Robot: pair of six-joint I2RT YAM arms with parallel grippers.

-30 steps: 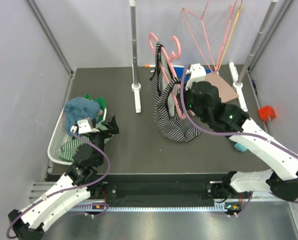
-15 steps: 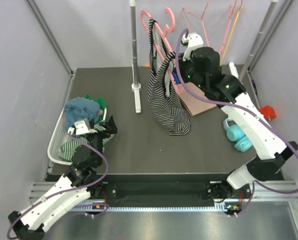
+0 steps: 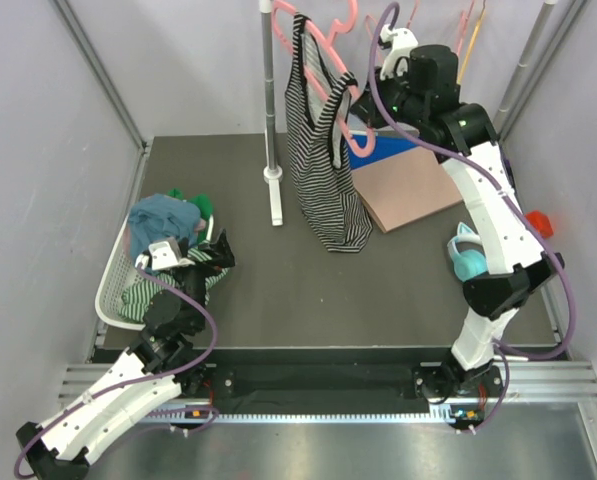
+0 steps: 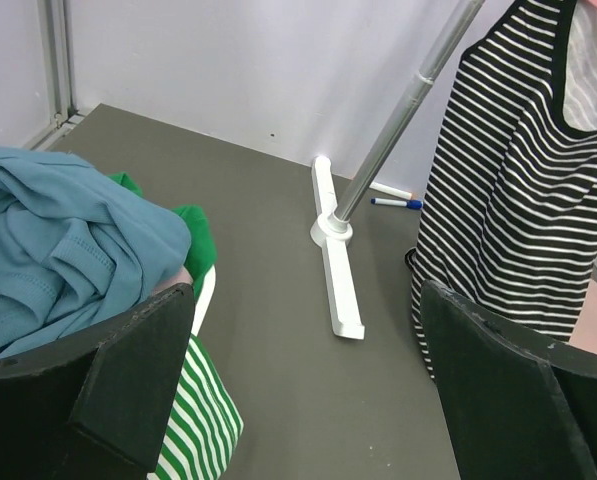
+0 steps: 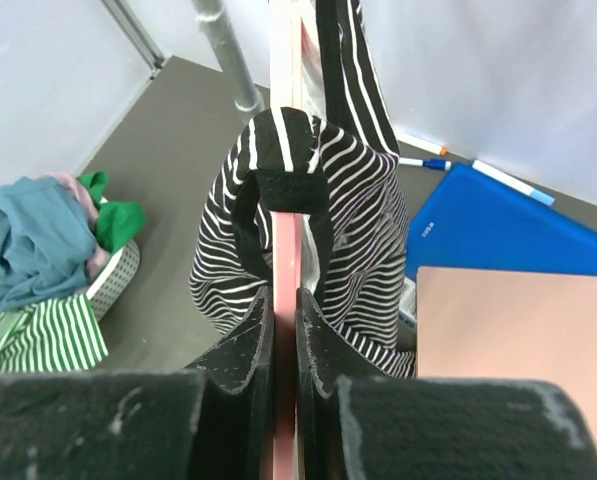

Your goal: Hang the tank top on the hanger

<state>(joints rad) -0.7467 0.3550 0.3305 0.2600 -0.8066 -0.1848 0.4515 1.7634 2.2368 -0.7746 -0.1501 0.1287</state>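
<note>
The striped tank top [image 3: 320, 160] hangs by its straps on the thick pink hanger [image 3: 330, 62], raised high above the table's back. My right gripper [image 3: 361, 120] is shut on the hanger's arm. In the right wrist view the pink hanger [image 5: 287, 240] runs up between the shut fingers, with a dark-edged strap looped over it and the tank top [image 5: 348, 240] draped below. My left gripper [image 3: 221, 252] is open and empty, well above the basket's right edge. The tank top also shows at the right of the left wrist view [image 4: 518, 210].
A white basket [image 3: 113, 275] at left holds a teal cloth [image 3: 161, 217] and a green-and-white striped garment [image 3: 143, 292]. A metal pole on a white foot [image 3: 273, 185] stands at the back. A brown board [image 3: 410, 193], blue pad, teal headphones [image 3: 465, 257] and thin hangers [image 3: 448, 40] lie right.
My right arm has lifted the hanger with the tank top upward and toward the back, so the top's hem now hangs near the table instead of lying on it. The left arm has not moved.
</note>
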